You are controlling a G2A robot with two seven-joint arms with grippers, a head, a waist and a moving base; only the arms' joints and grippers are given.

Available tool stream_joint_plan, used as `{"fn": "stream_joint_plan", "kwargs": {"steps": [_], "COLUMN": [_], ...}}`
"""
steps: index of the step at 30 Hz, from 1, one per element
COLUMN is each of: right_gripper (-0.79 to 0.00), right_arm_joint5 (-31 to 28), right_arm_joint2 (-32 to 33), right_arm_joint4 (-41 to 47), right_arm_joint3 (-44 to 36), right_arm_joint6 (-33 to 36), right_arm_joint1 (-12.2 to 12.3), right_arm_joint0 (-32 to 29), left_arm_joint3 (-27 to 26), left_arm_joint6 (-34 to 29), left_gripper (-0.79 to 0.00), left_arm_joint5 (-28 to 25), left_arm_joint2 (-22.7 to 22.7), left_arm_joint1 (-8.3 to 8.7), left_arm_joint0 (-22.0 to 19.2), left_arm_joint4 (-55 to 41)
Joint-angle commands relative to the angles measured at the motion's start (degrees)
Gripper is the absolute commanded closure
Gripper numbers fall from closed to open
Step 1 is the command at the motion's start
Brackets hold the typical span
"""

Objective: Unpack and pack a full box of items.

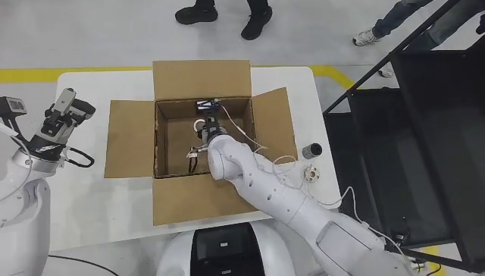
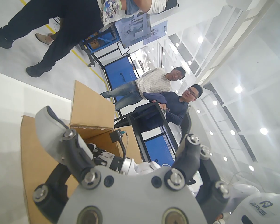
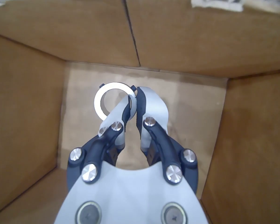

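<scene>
An open cardboard box point(image 1: 130, 148) stands in the middle of the white table, all flaps folded out. My right arm goes down into it. Inside, my right gripper point(image 3: 133, 94) is shut on the rim of a flat silver metal ring point(image 3: 102, 104), held just above the bare box floor point(image 3: 189, 108). From above, the right gripper point(image 1: 206, 125) sits low in the box near its middle. My left gripper point(image 1: 70, 108) hangs open and holds nothing over the table's left edge, well clear of the box. Its fingers point(image 2: 51, 120) spread wide, pointing up and out past the box point(image 2: 91, 108).
A dark cylinder point(image 1: 311, 150) and a small white round part point(image 1: 311, 174) lie on the table right of the box. A black cart point(image 1: 424, 139) stands close to the table's right side. The box walls point(image 3: 25, 108) close in around the right gripper.
</scene>
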Motion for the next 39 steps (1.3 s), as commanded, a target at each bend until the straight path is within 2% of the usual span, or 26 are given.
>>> {"fn": "stream_joint_plan", "kwargs": {"steps": [1, 8, 17, 28, 33, 39], "right_gripper": [0.0, 0.0, 0.0, 0.0, 0.0, 0.0], "right_arm_joint5": [-2.26, -15.05, -28.39, -36.37, -38.39, -42.74], "right_arm_joint2": [2.16, 11.63, 22.8, 36.27, 42.0, 47.65], "right_arm_joint4": [-1.38, 0.97, 9.82, 21.93, 23.66, 29.77], "right_arm_joint3": [-5.41, -22.26, -33.34, -44.6, -47.61, -48.34], "right_arm_joint6": [1.65, 4.69, 4.96, -4.72, -8.27, -14.15], "right_arm_joint1": [1.16, 4.61, 7.24, 9.24, 9.95, 10.35], "right_arm_joint0": [-2.51, -12.59, -23.07, -39.46, -45.88, -51.03], "left_arm_joint3": [0.0, 0.0, 0.0, 0.0, 0.0, 0.0], "left_arm_joint6": [0.0, 0.0, 0.0, 0.0, 0.0, 0.0], "left_gripper": [-0.785, -0.785, -0.785, -0.785, -0.785, -0.785], "left_arm_joint5": [0.0, 0.0, 0.0, 0.0, 0.0, 0.0], "left_arm_joint2": [0.0, 0.0, 0.0, 0.0, 0.0, 0.0], "left_arm_joint1": [0.0, 0.0, 0.0, 0.0, 0.0, 0.0], "left_arm_joint0": [0.0, 0.0, 0.0, 0.0, 0.0, 0.0], "left_arm_joint4": [0.0, 0.0, 0.0, 0.0, 0.0, 0.0]}}
